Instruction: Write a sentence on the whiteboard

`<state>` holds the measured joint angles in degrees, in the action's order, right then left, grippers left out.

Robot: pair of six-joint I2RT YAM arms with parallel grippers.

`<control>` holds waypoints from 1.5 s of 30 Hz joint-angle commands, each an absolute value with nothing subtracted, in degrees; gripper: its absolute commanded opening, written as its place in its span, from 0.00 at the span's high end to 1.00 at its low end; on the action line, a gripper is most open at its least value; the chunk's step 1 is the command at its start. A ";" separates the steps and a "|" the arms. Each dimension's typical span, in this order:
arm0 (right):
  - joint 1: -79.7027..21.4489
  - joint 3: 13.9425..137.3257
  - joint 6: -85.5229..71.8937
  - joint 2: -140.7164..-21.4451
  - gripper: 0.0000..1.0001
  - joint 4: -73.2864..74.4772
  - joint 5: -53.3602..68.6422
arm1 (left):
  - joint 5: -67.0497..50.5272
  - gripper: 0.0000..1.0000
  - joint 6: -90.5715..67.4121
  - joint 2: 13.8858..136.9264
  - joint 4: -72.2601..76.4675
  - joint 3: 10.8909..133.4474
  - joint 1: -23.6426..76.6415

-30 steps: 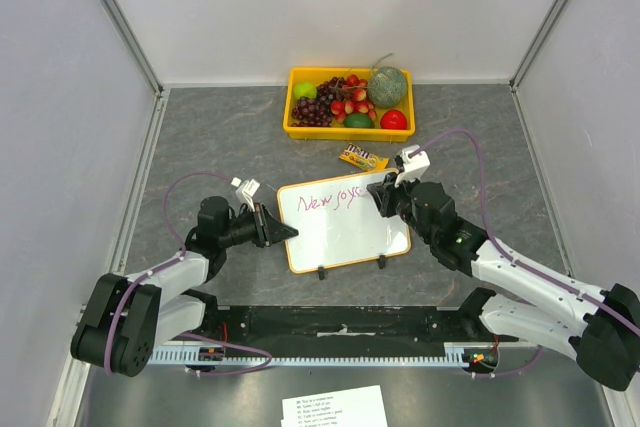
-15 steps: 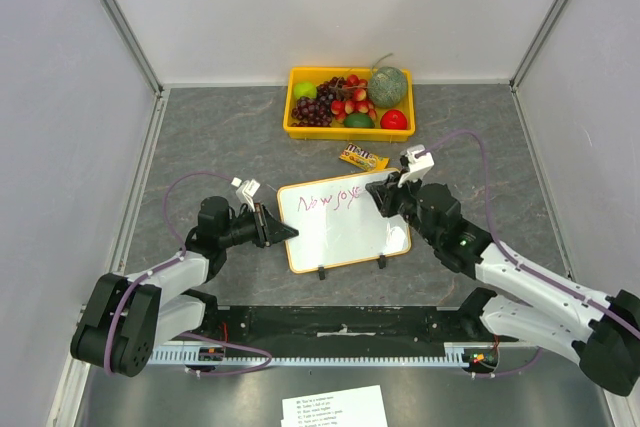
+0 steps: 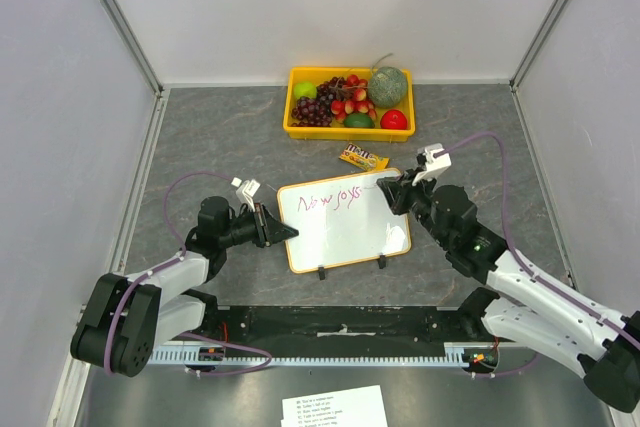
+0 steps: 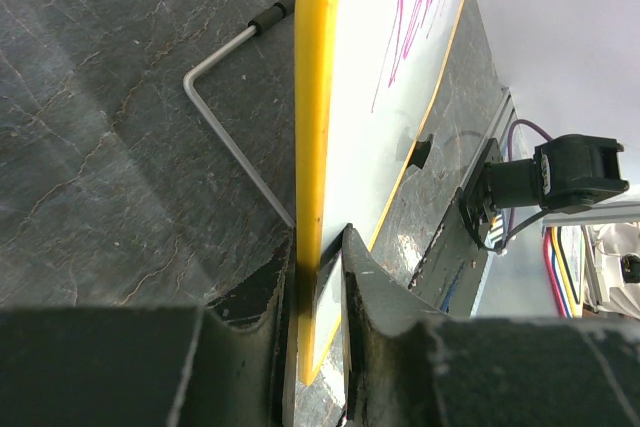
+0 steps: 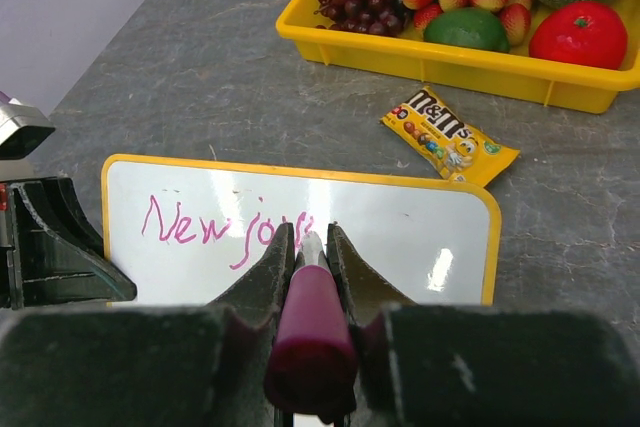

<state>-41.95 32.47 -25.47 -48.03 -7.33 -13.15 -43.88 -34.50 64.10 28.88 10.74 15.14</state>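
The whiteboard (image 3: pixel 350 237), white with an orange-yellow frame, stands tilted on its clip feet at the table's middle. Pink cursive lettering, the sentence (image 3: pixel 335 199), reads "New joys" along its top. My left gripper (image 3: pixel 277 228) is shut on the board's left edge; in the left wrist view the frame (image 4: pixel 315 127) sits clamped between the fingers (image 4: pixel 365 277). My right gripper (image 5: pixel 310 234) is shut on a pink marker (image 5: pixel 312 332), whose tip sits at the end of the lettering (image 5: pixel 200 225). From above, that gripper (image 3: pixel 393 190) is at the board's upper right.
A yellow tray (image 3: pixel 340 133) of fruit stands at the back. An M&M's packet (image 3: pixel 363 158) lies between the tray and the board. A printed paper sheet (image 3: pixel 335 407) lies in front of the arm bases. A wire stand (image 4: pixel 225 117) props the board's back. Enclosure walls surround the table.
My right gripper has moved right along the board's top with the marker, and the lettering has grown by a stroke at its end. The left gripper and board have not moved.
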 commanded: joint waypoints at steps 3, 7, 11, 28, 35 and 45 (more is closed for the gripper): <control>-41.22 32.17 -24.79 -45.09 1.00 -5.63 -15.20 | -40.69 0.98 -31.38 64.16 28.21 11.43 15.21; -41.13 32.52 -24.00 -44.12 1.00 -4.84 -15.56 | -40.69 0.98 -31.38 64.16 28.21 11.51 15.38; -40.87 33.22 -23.29 -44.03 1.00 -4.31 -15.91 | -40.52 0.98 -31.38 64.25 28.30 11.51 15.29; -40.78 32.08 -22.41 -43.68 1.00 -6.42 -17.05 | -40.78 0.98 -31.38 64.16 28.21 11.60 15.21; -40.78 31.47 -22.50 -44.65 1.00 -7.47 -16.43 | -40.78 0.98 -31.38 63.99 28.21 11.51 15.21; -40.69 30.41 -23.73 -48.16 1.00 -11.16 -15.56 | -40.96 0.98 -31.46 64.07 28.12 11.60 15.29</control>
